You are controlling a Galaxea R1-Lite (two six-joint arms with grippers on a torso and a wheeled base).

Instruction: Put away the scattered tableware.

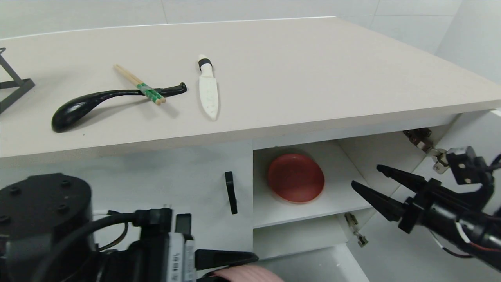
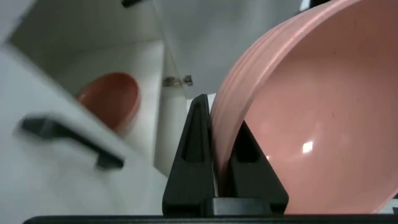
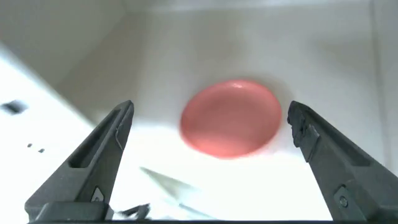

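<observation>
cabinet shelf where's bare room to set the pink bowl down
On the white cabinet shelf, the bare patches are the front strip before the round red plate and the stretch between it and the right wall. Plate's left side has bare shelf beside it too.

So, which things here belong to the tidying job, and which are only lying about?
Job: pink bowl in the left gripper; red plate on the cabinet shelf; black spoon, chopsticks and white knife on the counter.
Lying about: black rack at the counter's left edge; black door handle.
</observation>
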